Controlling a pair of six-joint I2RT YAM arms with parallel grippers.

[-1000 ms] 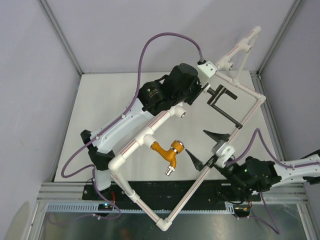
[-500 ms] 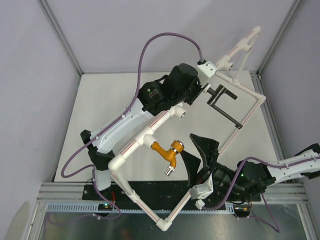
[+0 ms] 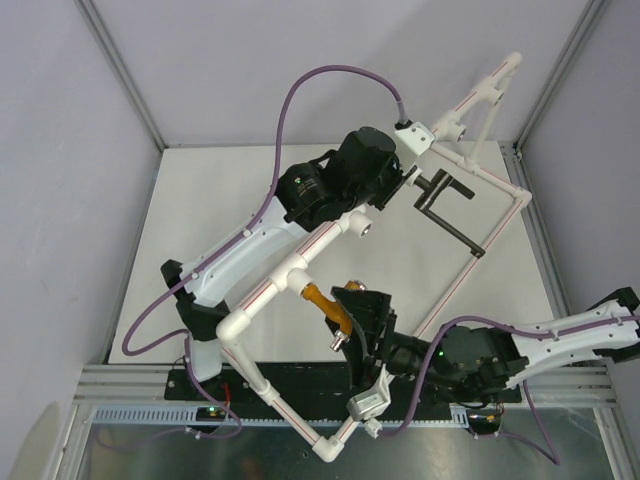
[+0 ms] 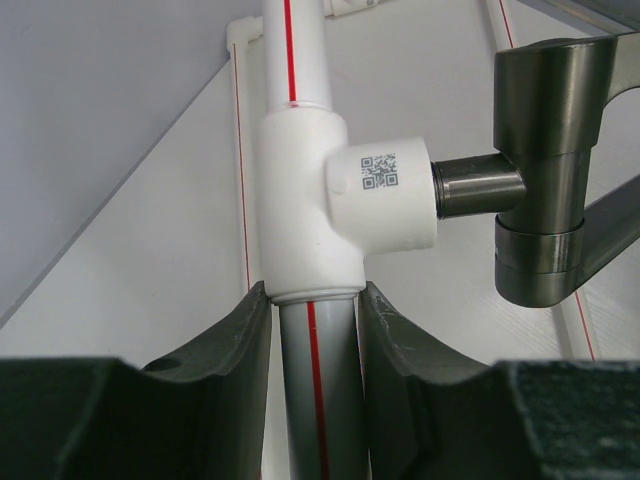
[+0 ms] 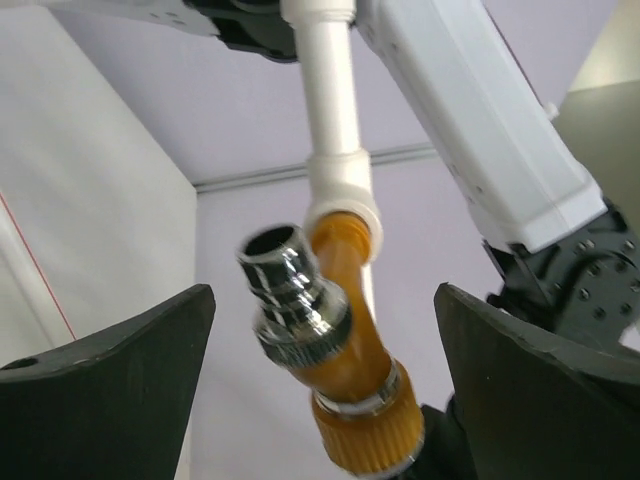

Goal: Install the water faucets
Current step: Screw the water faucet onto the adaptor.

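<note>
The orange-brass tap (image 3: 318, 298) is screwed into a socket of the white pipe frame (image 3: 268, 290); my right gripper hides part of it from above. In the right wrist view the tap (image 5: 350, 350) with its chrome spout (image 5: 290, 285) sits between the wide-open jaws of my right gripper (image 5: 322, 300), untouched. From above, that gripper (image 3: 355, 325) is astride the tap. The black metal tap (image 3: 445, 205) with a long arm sits in a tee socket (image 4: 345, 210), also seen in the left wrist view (image 4: 545, 170). My left gripper (image 4: 312, 300) (image 3: 403, 180) is shut on the frame's pipe (image 4: 318, 390) just below that tee.
The pipe frame stands tilted across the white table mat (image 3: 200, 200), running from the near edge (image 3: 325, 447) to the far right corner (image 3: 490, 90). A purple cable (image 3: 330, 75) loops above my left arm. Grey walls close in both sides.
My right arm has swung left from the frame's right side to the orange tap, its open jaws now round it. My left gripper and the black tap have not moved.
</note>
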